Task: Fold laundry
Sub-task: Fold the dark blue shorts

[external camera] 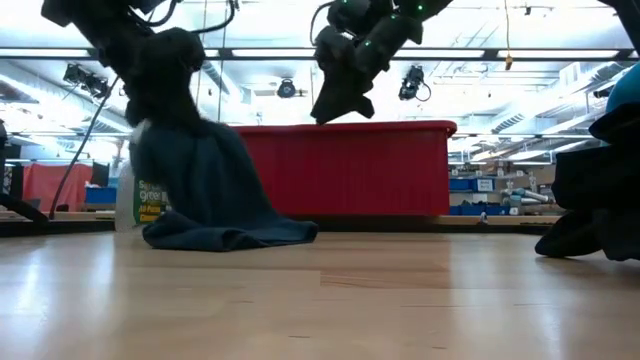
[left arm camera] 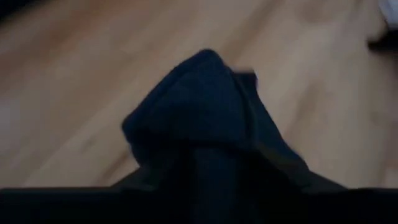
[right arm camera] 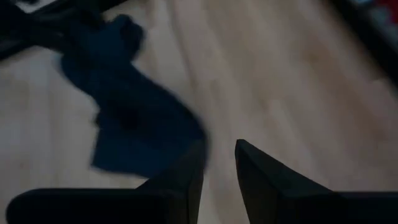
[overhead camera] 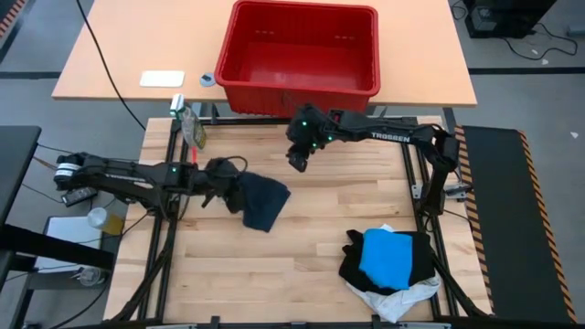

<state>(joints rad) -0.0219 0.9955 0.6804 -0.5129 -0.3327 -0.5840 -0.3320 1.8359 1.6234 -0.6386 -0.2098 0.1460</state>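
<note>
Tabletop: navy garment (hanging vertically)

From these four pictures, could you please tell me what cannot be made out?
- Left gripper: whether its fingers clamp the dark blue garment; the cloth covers them in the left wrist view and low view.
- White garment: its shape, since the black garment and bright blue garment lie on it.
- Pile in the low view: cut off by the picture's right edge.
- Bottle label: half behind the hanging cloth.
</note>
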